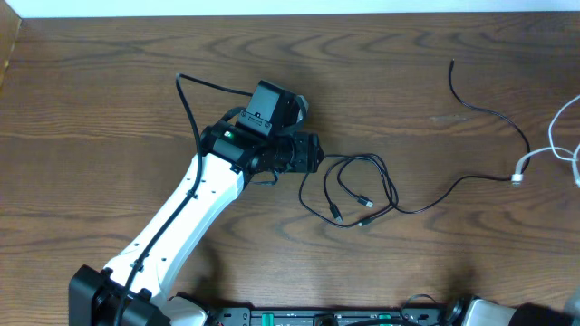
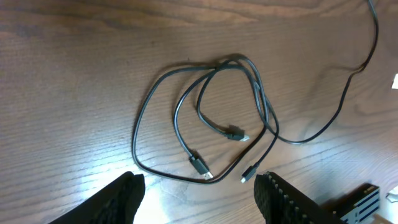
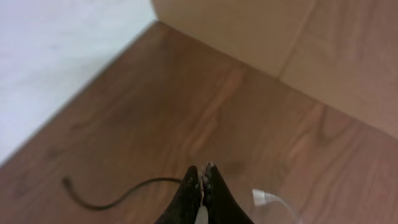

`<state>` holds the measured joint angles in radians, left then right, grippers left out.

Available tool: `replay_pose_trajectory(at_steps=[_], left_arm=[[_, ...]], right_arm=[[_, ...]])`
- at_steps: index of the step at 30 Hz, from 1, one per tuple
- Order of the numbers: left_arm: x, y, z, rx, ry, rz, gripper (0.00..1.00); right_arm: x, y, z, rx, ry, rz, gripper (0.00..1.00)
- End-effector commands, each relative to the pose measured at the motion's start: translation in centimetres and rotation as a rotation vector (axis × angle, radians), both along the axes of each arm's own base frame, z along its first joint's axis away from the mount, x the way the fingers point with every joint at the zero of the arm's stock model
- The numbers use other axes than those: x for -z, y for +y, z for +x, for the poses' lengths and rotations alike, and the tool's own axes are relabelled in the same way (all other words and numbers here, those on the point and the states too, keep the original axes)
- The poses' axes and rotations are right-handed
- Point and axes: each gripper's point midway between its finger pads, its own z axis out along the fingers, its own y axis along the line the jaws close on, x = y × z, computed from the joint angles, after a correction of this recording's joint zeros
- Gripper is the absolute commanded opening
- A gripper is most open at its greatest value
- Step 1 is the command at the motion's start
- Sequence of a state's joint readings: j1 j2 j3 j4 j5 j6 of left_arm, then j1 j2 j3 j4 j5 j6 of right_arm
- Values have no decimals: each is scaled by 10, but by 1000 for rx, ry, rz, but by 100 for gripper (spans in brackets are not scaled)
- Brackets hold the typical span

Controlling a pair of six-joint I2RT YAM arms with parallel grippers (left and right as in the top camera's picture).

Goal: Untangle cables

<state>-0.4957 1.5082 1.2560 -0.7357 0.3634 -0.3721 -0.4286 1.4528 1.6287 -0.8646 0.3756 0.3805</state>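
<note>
I see thin black cables (image 2: 199, 165) looped loosely over each other on the counter (image 2: 74, 74); left pincer (image 2: 199, 186) wide, right pincer (image 3: 202, 171) pinched closed.

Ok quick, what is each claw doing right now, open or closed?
Left claw: open, holding nothing, above the black cables.
Right claw: closed, seemingly pinching the white cable.

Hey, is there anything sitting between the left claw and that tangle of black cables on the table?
Nothing visible does. The left claw is open just short of the tangled black cables, with only bare table around them. The nearest loop and plug ends lie right ahead of its fingertips.
</note>
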Motion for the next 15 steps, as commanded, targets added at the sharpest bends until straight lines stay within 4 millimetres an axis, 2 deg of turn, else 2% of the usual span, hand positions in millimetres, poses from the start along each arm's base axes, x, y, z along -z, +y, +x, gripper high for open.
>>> replay_pose_trajectory(at_steps=[1,8,10,11,12,13,14,15], left_arm=[[1,4,0,10,-10,28,62],[3,9,1,-2,-14,52,62],[3,9,1,-3,-13,52,62],[3,9,1,-3,-13,52,62],[3,9,1,-2,-14,52,62],[3,9,1,-2,-14,52,62],[3,9,1,-2,-14,52,62],[3,9,0,-2,-13,53,62]], right_arm=[[9,-29,-3,57,54,-38,1],[42,-68,6,44,47,47,1],[49,-72,6,37,47,77,1],[54,-71,9,19,43,102,4],[61,-66,14,-16,37,140,34],[66,-60,18,-48,36,176,56],[72,-55,19,-68,41,207,68],[76,-51,20,-83,46,229,75]])
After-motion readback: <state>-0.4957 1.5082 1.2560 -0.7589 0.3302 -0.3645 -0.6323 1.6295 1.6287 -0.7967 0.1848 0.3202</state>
